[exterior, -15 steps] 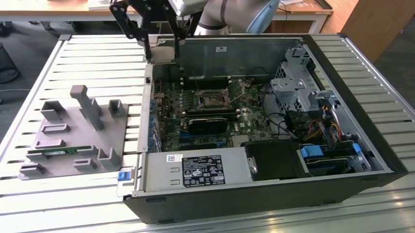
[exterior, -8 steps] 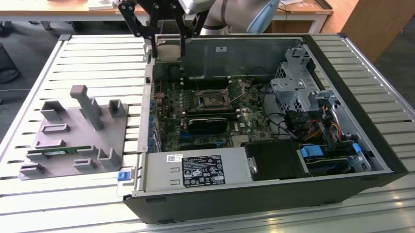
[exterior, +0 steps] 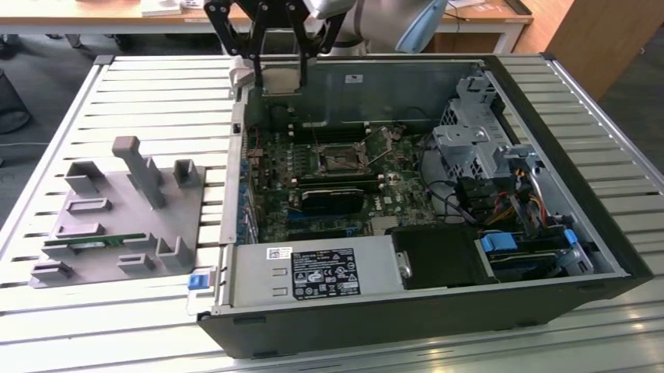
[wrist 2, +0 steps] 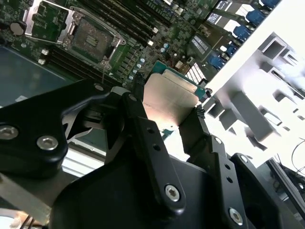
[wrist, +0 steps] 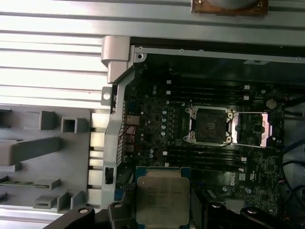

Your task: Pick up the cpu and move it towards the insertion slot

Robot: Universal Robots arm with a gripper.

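Slatted table (exterior: 145,85), grey tray (exterior: 109,225) — claw (exterior: 278,78) gripping cpu (wrist: 161,198)

The exterior view stands high and well back from the open computer case (exterior: 415,194), looking down into it, the grey plastic tray (exterior: 114,225) beside the case on the exterior view's left; the first wrist view hangs above the case (wrist: 214,119), facing straight down on the insertion slot (wrist: 208,125); the second wrist view sits close behind the gripper (wrist 2: 169,109), slanting down at the same slot (wrist 2: 90,38); all three views share the motherboard around the slot (exterior: 340,159).
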